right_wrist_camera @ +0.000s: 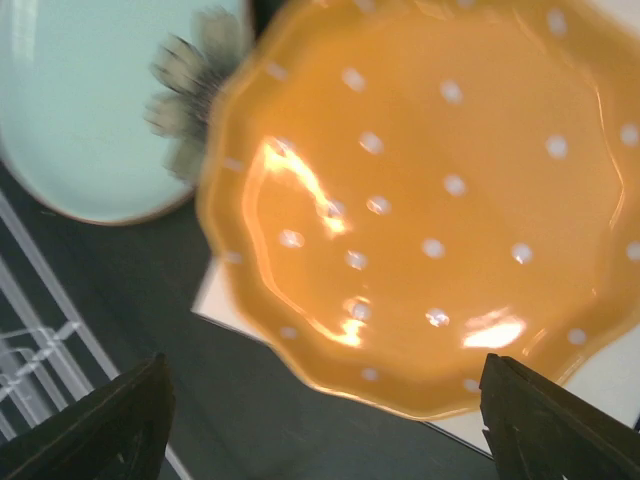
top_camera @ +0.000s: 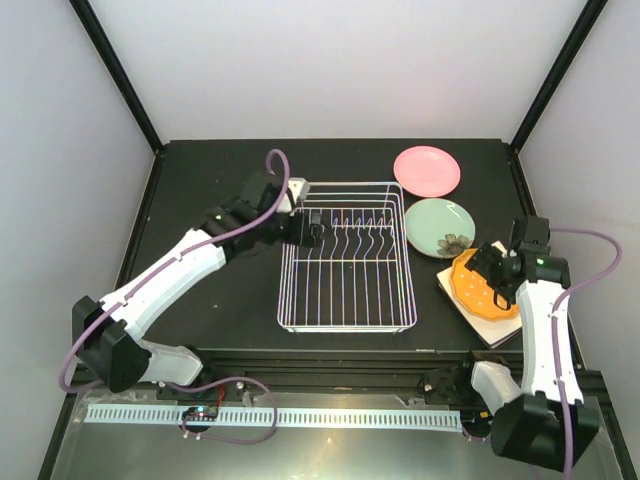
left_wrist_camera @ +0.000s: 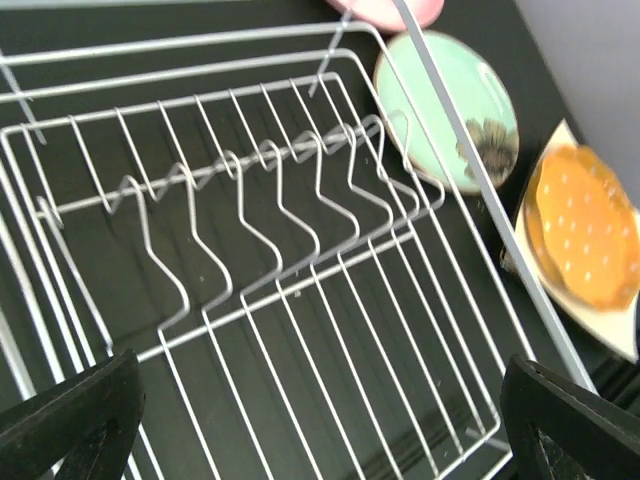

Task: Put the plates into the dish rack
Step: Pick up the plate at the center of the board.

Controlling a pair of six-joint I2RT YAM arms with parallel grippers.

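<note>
The white wire dish rack (top_camera: 346,326) stands mid-table with no plate in it. My left gripper (top_camera: 312,228) hovers open over its back left corner; in the left wrist view the tines (left_wrist_camera: 262,160) lie beyond the wide-apart fingers (left_wrist_camera: 70,420). To the rack's right lie a pink plate (top_camera: 427,170), a pale green plate with a dark flower (top_camera: 440,227) and a dotted orange plate (top_camera: 478,285) resting on a white square plate (top_camera: 495,330). My right gripper (right_wrist_camera: 325,430) is open well above the orange plate, fingers (right_wrist_camera: 560,425) wide apart, touching nothing.
The plates sit in a line along the table's right side, close to the right wall. The green plate (right_wrist_camera: 90,110) nearly touches the orange one. The rack's right rim (right_wrist_camera: 30,350) is just left of my right gripper. Black table edge runs near the square plate.
</note>
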